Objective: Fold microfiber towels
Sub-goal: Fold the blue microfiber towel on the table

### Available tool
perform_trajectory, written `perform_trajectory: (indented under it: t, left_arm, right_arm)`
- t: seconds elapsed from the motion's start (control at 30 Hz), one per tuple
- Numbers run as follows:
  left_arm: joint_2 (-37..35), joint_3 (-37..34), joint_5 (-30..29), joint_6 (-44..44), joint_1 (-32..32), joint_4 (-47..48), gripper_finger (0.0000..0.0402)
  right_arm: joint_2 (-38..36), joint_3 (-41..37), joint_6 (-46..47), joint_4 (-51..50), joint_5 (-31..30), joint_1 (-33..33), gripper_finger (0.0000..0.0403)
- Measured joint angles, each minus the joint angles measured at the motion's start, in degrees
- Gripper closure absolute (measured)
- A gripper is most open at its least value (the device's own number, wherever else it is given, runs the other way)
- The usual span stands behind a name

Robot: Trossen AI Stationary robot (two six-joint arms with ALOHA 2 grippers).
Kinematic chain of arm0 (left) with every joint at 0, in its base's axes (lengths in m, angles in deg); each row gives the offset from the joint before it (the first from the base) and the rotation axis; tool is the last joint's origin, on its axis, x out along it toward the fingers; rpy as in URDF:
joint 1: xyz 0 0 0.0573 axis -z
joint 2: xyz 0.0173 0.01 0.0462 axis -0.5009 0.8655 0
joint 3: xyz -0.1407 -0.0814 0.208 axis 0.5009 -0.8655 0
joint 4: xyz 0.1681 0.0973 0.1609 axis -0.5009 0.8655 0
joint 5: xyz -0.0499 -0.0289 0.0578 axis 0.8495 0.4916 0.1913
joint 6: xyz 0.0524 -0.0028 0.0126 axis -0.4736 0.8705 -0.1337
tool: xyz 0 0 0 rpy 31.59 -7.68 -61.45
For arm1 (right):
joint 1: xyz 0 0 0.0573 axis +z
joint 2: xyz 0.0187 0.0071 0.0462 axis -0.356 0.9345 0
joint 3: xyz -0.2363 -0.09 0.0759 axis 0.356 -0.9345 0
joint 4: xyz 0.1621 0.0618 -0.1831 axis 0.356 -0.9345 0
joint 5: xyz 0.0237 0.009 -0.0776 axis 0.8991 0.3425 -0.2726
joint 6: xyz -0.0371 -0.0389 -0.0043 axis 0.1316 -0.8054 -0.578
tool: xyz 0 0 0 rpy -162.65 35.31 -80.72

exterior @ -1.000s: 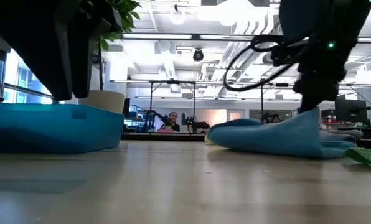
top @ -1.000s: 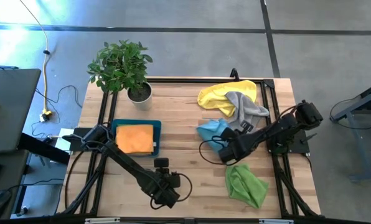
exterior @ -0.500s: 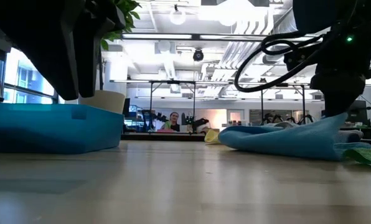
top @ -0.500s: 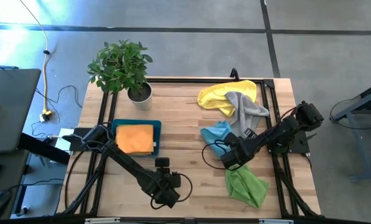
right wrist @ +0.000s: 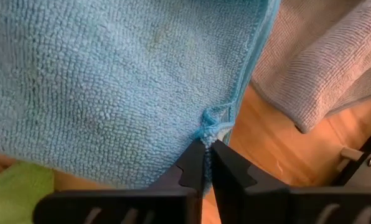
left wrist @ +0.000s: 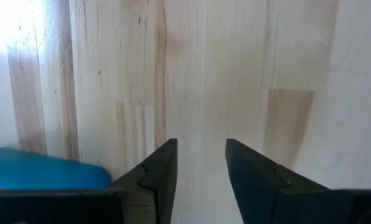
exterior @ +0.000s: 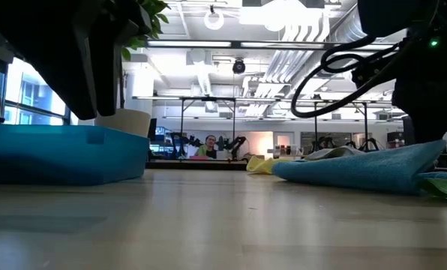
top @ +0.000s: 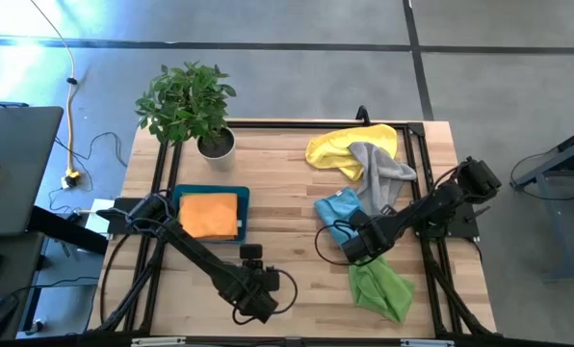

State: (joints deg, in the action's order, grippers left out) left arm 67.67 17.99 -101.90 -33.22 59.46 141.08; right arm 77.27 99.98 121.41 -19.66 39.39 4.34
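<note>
Nearest the front edge of the desk (top: 287, 289), the left gripper (left wrist: 200, 163) is hanging idle with its jaws parted over bare wood, gripping nothing. Just right of it along that edge, a lime green towel (top: 380, 287) is lying crumpled near the front right corner. Above that towel, the right gripper (right wrist: 206, 157) is pinching the hem of the light blue towel (top: 340, 209), its jaws clenched on a small tuck of cloth near one corner; the rest of the towel is resting on the desk right of centre, against the grey towel (top: 380, 172). This looks like the folding step, the blue cloth being straightened in place. The next move probably calls for laying the hem down and flattening it. Toward the left edge, the orange towel (top: 210, 214) is sitting folded in the teal tray (top: 179, 196). Farthest, the yellow towel (top: 340, 146) is lying by the back edge.
</note>
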Motion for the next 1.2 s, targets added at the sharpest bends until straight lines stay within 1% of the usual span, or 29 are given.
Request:
perform_trajectory:
  t: [0.1,0.27,0.33,0.4,0.5,0.6,0.7,0.8,0.9,0.97,1.13,1.2]
  left_arm:
    - [0.0,0.0,0.0,0.02,0.0,-0.02,0.0275]
    - [0.0,0.0,0.0,0.43,0.0,-0.02,0.0275]
    - [0.0,0.0,0.0,0.68,0.0,-0.01,0.0275]
    - [0.0,0.0,0.05,1.18,0.0,-0.02,0.0275]
    - [0.0,0.0,0.8,2.1,-0.15,-0.04,0.0275]
    - [0.0,0.0,0.94,2.31,-0.15,-0.42,0.0275]
    - [0.0,0.0,1.01,2.53,-0.15,-1.01,0.0275]
    - [0.0,0.0,1.33,2.55,-0.13,-1.42,0.0275]
    - [0.0,0.0,2.59,2.94,-0.12,-1.4,0.0275]
    - [0.0,0.0,3.04,3.06,-0.1,-1.39,0.0275]
    - [0.0,0.0,3.08,2.96,-0.11,-1.42,0.0275]
    - [0.0,0.0,3.08,2.6,-0.15,-1.68,0.0275]
  right_arm:
    - [0.0,-0.02,-2.57,0.0,-0.04,-0.02,0.0358]
    - [0.0,-0.02,-9.93,-2.08,-3.08,-0.02,0.0291]
    - [0.0,0.25,-12.55,-3.81,-2.27,-0.04,0.0272]
    - [0.0,1.01,-16.23,-4.69,-0.29,0.06,0.0261]
    - [0.0,1.17,-27.47,-3.29,2.19,1.8,0.026]
    - [0.02,-0.83,-38.9,5.42,0.74,3.9,0.0268]
    - [0.02,-3.6,-45.69,14.09,-3.88,4.6,0.0277]
    - [0.04,-5.94,-46.27,20.66,-5.62,3.77,0.0284]
    - [0.04,-8.62,-46.3,27.84,-3.6,2.71,0.0286]
    - [-0.13,-9.99,-47.24,34.66,-2.83,2.15,0.0286]
    - [0.11,-11.99,-48.0,50.77,-3.69,-0.79,0.0286]
    - [0.09,-11.98,-47.98,55.4,-3.88,-2.19,0.0286]
